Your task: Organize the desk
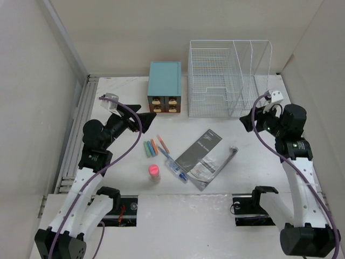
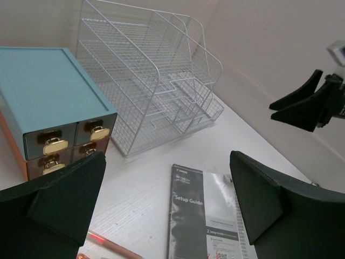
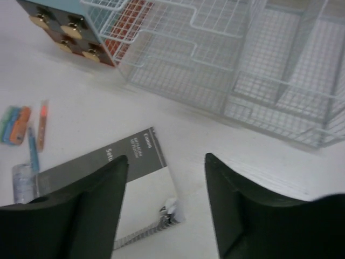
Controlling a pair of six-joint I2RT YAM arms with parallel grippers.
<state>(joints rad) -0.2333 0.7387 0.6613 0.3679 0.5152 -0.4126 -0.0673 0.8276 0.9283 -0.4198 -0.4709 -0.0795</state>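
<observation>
**A:** So where's everything at right now?

**B:** The desk (image 1: 253,167) runs under both arms, with rails down its left edge. The left hand (image 2: 167,164) is spread wide and empty, facing the teal drawer box (image 2: 48,97). The right hand (image 3: 166,161) is gaping too, nothing in it, near the wire rack (image 3: 259,70). The booklet (image 1: 202,154) lies between them.
</observation>
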